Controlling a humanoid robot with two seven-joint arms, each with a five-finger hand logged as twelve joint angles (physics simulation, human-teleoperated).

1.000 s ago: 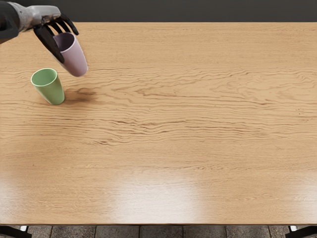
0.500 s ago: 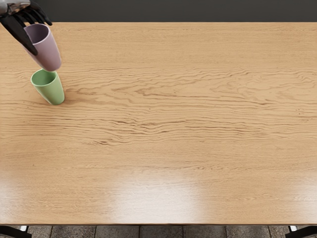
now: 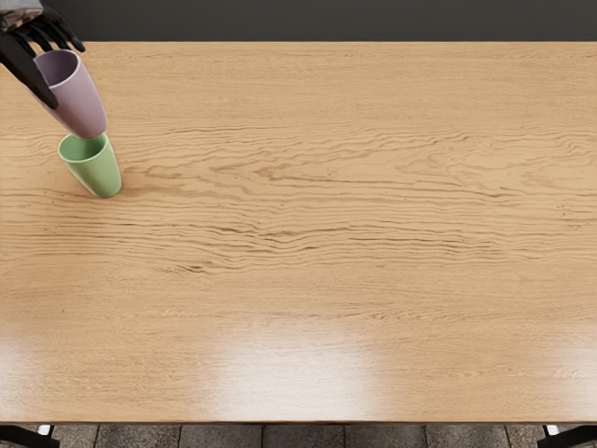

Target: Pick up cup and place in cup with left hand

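My left hand point(image 3: 56, 75) comes in at the top left corner, its dark fingers closed around the pink cup point(image 3: 80, 101). That cup is held mouth up; its bottom overlaps the back of the green cup's opening in the picture. Whether the bottom is above the rim or slightly inside it, I cannot tell. The green cup point(image 3: 97, 174) stands upright on the table, its mouth partly hidden by the pink one.
The wooden table point(image 3: 326, 215) fills most of the view, with its back edge near the top and its front edge near the bottom. The right arm is out of view.
The left hand has carried the pink cup leftward to the green cup, lately moving a little left and down in the picture. The green cup has stayed in place.
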